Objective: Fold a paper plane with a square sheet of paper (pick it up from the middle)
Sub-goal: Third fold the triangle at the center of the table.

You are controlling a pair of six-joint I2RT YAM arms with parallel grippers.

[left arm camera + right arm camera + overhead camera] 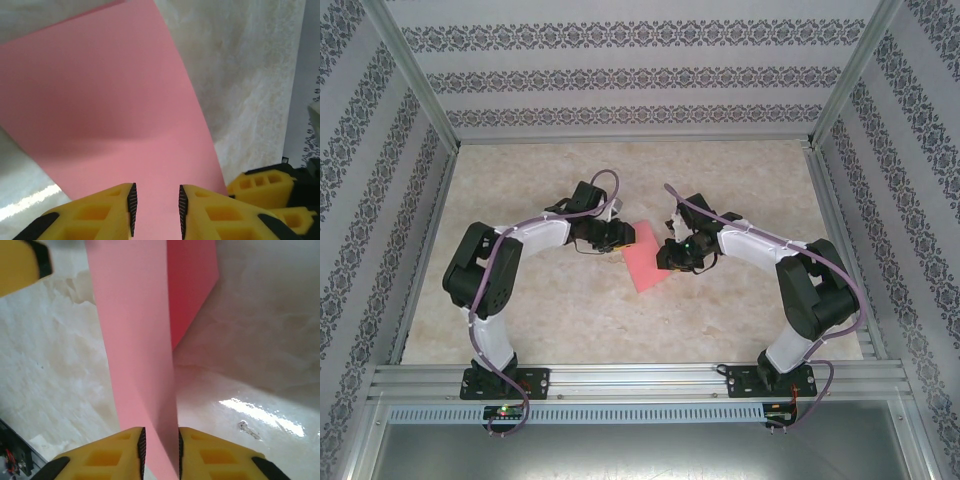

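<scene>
The square sheet of paper [646, 263] is salmon pink and sits mid-table between the two grippers. My left gripper [619, 238] is at its left edge. In the left wrist view the sheet [110, 100] spreads face-on under and past my left gripper [156, 202], whose jaws stand apart with pink showing in the gap. My right gripper [672, 257] is at the sheet's right edge. In the right wrist view the paper [135, 340] rises as a bent ridge running between the pads of my right gripper [160, 442], which still stand apart.
The tabletop [620, 320] is pale marble-patterned, fenced by aluminium rails [640, 375] and patterned walls. The right gripper's yellow fingers [265, 190] sit close beside my left gripper. A left finger [20, 265] shows at the upper left of the right wrist view.
</scene>
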